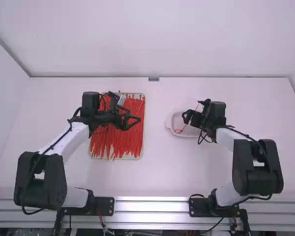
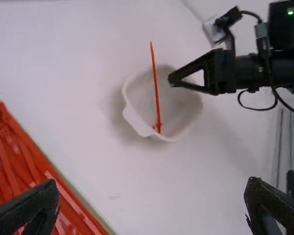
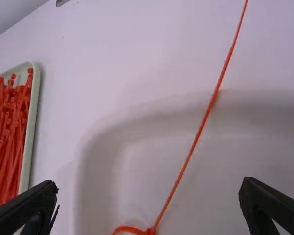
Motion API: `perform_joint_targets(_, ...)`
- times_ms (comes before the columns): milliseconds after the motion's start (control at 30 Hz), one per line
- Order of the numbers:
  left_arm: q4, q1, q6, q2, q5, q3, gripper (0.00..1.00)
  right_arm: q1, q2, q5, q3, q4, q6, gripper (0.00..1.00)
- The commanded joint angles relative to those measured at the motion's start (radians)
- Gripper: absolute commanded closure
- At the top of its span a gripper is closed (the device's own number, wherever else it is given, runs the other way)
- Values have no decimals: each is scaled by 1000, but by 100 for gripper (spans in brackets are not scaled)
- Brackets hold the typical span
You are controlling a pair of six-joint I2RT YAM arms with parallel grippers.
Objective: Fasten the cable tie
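Cable tie (image 2: 155,93) lies in white bowl (image 2: 132,115), small loop at its low end, tail propped over rim: reads as a finished piece. Right pincer (image 1: 189,118) wide and empty above it. Left pincer (image 1: 130,118) wide over tray (image 1: 143,125) of spares.

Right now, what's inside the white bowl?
One red cable tie, its curled end down inside the white bowl, tail poking out over the rim. From above, the right pincer covers part of it.

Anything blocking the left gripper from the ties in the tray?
Nothing visible. The left gripper hangs open right over the loose ties in the tray; the bowl and right gripper are off to the side.
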Motion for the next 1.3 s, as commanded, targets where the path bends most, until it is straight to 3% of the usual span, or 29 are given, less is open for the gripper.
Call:
perform_joint_targets(0,-33,27,-26,-87,21,19,1,1,-91,-39,21,-40,-20,1)
perform_joint_targets(133,-106,21,-27,-182,-9,18,1,13,-178,-38,21,-122,-28,0)
perform_joint_targets(367,-238,28,-158,-338,-238,18,1,83,-335,55,21,-274,-45,1)
perform_joint_targets(567,-261,19,-195,-367,-287,18,1,134,-386,89,21,-290,-45,0)
perform_joint_targets(1000,-89,39,-86,-539,-460,-154,18,-31,-557,260,-151,-210,-216,18)
perform_joint_targets(1267,32,39,-86,-690,-610,-305,33,-31,-704,377,-298,-210,-350,32)
